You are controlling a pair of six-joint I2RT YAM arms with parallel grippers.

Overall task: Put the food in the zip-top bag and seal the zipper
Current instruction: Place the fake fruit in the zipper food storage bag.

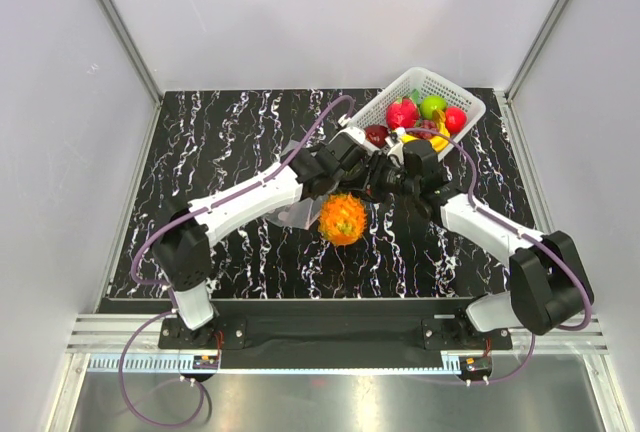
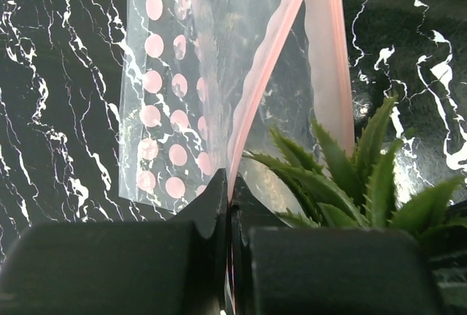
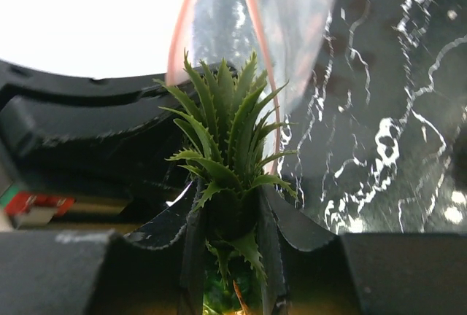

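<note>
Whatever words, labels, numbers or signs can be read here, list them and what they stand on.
No readable text anywhere.
The bag bears only pink spots, no words.
The red patch at the left of the right wrist view is too blurred to read.

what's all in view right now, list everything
orange plastic toy pineapple with green leafy top: one, orange and green, mid-table, held by its leaves
clear crinkly zip-top bag with pale pink spots: one, clear, mouth just ahead of the pineapple's leaves
pink zipper strip: one, pink, along the bag's mouth
white lattice plastic basket: one, white, far right of the table
small toy fruits: several, red, green, yellow, dark red, in the basket
black white-veined table: one, black, under everything
left fingers: two, black, shut on the zipper strip
right fingers: two, black, shut on the pineapple's leaves
</note>
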